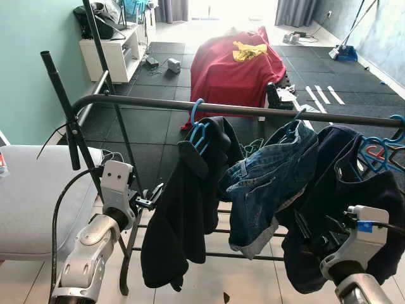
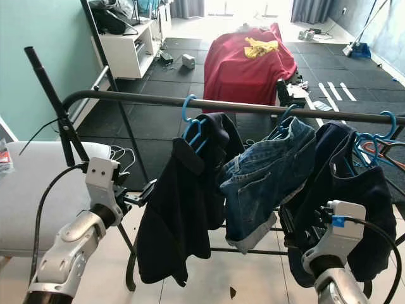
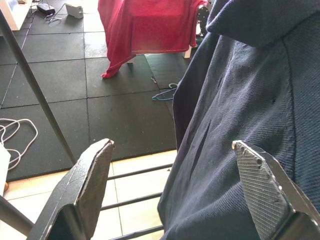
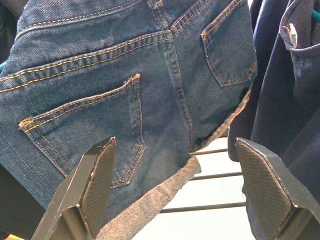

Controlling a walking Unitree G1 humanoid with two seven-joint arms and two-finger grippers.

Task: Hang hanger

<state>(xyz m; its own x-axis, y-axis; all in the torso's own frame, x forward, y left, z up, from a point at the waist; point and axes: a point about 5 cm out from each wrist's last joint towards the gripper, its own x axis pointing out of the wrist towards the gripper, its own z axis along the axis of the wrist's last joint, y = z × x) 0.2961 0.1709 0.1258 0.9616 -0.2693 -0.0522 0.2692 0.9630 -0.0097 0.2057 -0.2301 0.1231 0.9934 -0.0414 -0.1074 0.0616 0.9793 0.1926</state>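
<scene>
The blue hanger (image 1: 197, 128) with the dark garment (image 1: 183, 209) hooks the rail (image 1: 253, 110) near its left end — apparently seated. Both left gripper (image 3: 175, 195) and right gripper (image 4: 172, 187) gape, empty — withdraw straight, avoiding snagging cloth.

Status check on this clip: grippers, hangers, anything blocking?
Left gripper open beside dark navy shirt. Right gripper open, facing blue denim shorts. Three garments on blue plastic hangers, hooked on dark metal rail. No obstruction seen.
</scene>
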